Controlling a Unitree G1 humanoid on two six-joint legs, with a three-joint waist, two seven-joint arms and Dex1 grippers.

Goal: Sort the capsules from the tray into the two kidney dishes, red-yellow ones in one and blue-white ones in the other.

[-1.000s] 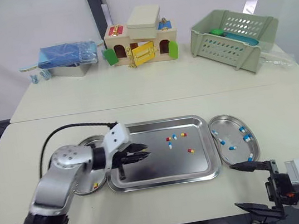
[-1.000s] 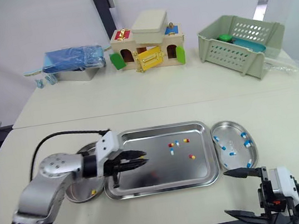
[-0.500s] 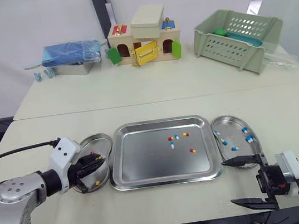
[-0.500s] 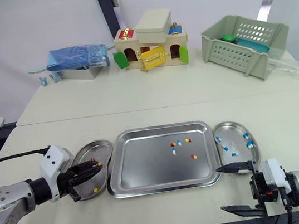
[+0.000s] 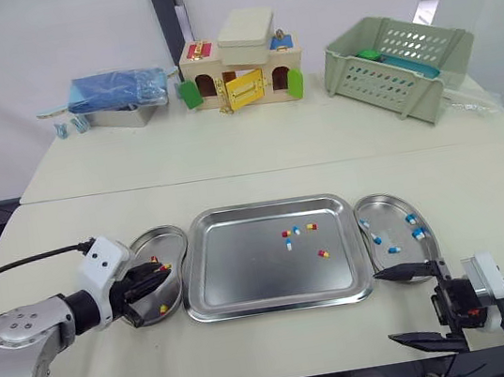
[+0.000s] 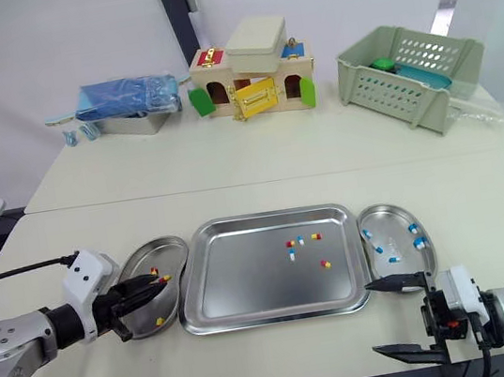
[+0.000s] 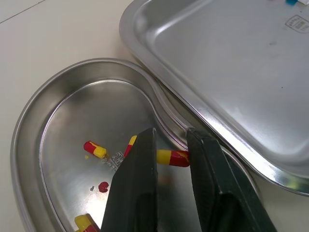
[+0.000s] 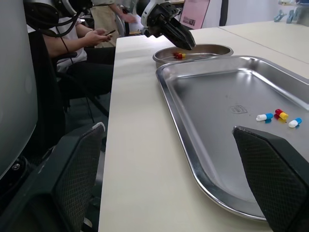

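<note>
The steel tray (image 5: 247, 284) lies in the middle of the near table, with a few red-yellow capsules (image 5: 322, 254) and blue-white capsules (image 5: 288, 246) in its right half. Left of it, the left kidney dish (image 5: 170, 243) holds red-yellow capsules (image 7: 94, 149). My left gripper (image 5: 162, 270) hovers low over this dish, shut on a red-yellow capsule (image 7: 172, 157). The right kidney dish (image 5: 392, 223) holds several blue-white capsules (image 5: 414, 232). My right gripper (image 5: 386, 307) stands open near the table's front edge, just in front of that dish, holding nothing.
On the far table stand a wooden toy house (image 5: 238, 62), a green basket (image 5: 399, 62) and a blue bag on a metal box (image 5: 115, 95). A seated person (image 8: 72, 38) is visible beyond the table's left end in the right wrist view.
My left gripper has moved from over the tray's left part to over the left kidney dish, carrying a capsule. The right gripper has barely shifted. The camera has moved.
</note>
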